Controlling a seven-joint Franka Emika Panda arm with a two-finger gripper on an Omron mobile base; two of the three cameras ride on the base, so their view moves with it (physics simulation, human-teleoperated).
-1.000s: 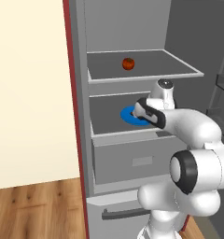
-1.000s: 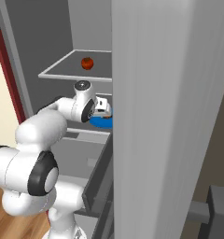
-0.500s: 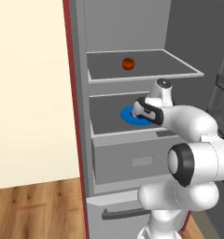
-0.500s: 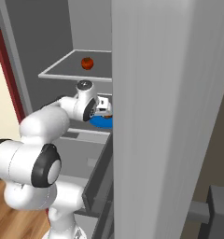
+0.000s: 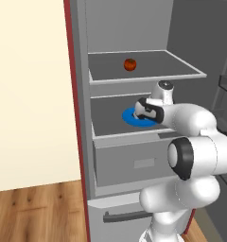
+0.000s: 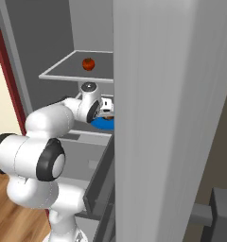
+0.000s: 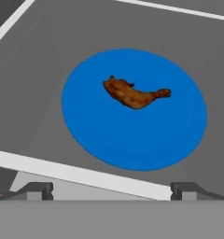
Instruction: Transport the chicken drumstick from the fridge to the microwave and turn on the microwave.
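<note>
The chicken drumstick (image 7: pixel 135 95) lies at the centre of the blue plate (image 7: pixel 90 135) on the fridge (image 5: pixel 134 163) middle shelf. The gripper (image 7: pixel 111 190) hangs spread wide, empty, toward six o'clock of it. Best advance toward twelve, straddling the thick end before pinching.

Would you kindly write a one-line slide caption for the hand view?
Open gripper poised above the chicken drumstick, which lies on a blue plate on a grey fridge shelf.

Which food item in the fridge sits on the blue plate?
The small brown chicken drumstick, lying on the round blue plate on the middle shelf; the round red-orange fruit sits bare on the shelf above.
</note>
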